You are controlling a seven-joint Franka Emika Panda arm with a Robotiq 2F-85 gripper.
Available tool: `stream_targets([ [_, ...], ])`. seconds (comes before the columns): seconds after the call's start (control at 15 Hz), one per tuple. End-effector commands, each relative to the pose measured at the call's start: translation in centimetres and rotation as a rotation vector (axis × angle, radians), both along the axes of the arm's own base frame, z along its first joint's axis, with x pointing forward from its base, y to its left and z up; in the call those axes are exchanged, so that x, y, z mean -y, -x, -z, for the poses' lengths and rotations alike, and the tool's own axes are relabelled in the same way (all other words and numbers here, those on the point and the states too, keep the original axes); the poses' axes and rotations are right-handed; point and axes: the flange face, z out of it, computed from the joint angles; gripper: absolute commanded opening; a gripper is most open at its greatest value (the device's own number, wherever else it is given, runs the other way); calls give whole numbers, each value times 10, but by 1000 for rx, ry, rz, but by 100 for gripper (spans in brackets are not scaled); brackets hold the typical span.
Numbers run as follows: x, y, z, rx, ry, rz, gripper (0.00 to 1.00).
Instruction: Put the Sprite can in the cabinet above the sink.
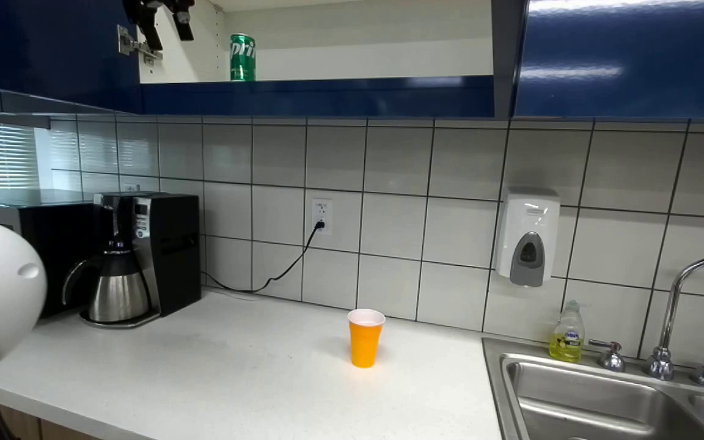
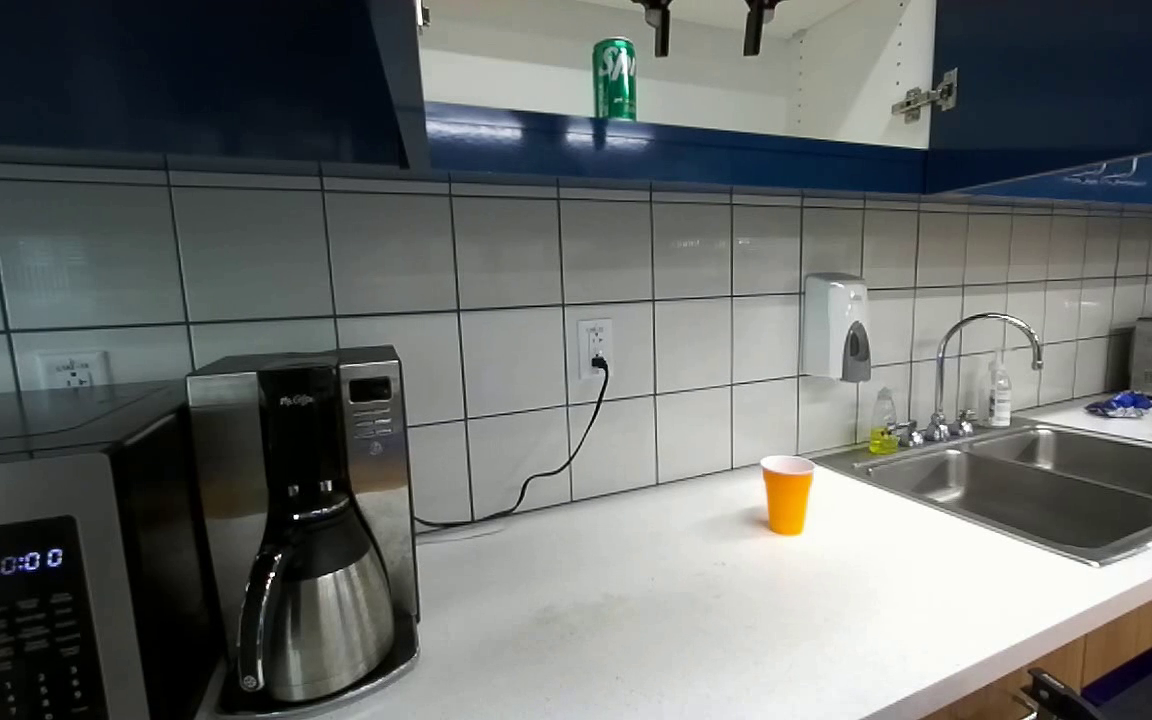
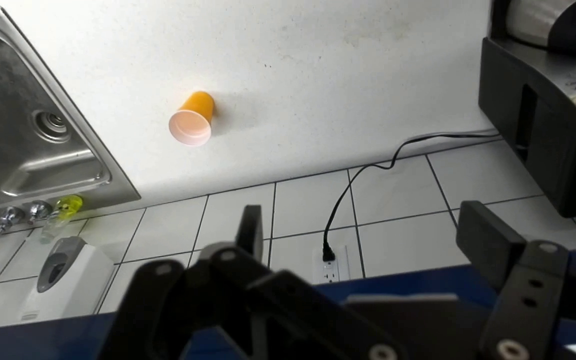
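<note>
In both exterior views the green Sprite can (image 1: 242,58) (image 2: 615,80) stands upright inside the open cabinet (image 1: 318,98) (image 2: 676,145), just behind its blue bottom rail. My gripper (image 1: 170,40) (image 2: 707,48) hangs near the top edge of those views, fingers pointing down and apart from the can. Its two fingers are spread wide in the wrist view, with only tiles, an outlet and the blue rail seen between the pads (image 3: 490,240). The can is out of the wrist view. The steel sink (image 1: 494,391) lies at the counter's right end in both exterior views.
An orange cup (image 1: 364,342) stands on the counter (image 1: 254,379). A coffee maker (image 2: 376,480) and a microwave (image 2: 86,590) occupy one end. Swung-out blue doors (image 1: 46,55) (image 2: 1056,80) flank the cabinet opening. A soap dispenser (image 1: 529,238) hangs on the tiled wall.
</note>
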Motion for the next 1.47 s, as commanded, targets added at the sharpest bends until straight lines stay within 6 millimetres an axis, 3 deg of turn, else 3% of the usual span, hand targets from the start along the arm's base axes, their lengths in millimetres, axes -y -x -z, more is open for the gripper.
stream_targets([
  [0.0, 7, 17, 28, -10, 6, -20, 100],
  [0.87, 15, 8, 132, -127, 43, -32, 100],
  [1.13, 14, 7, 151, -162, 52, -45, 100],
  [1.4, 12, 3, 153, -173, 68, -22, 100],
])
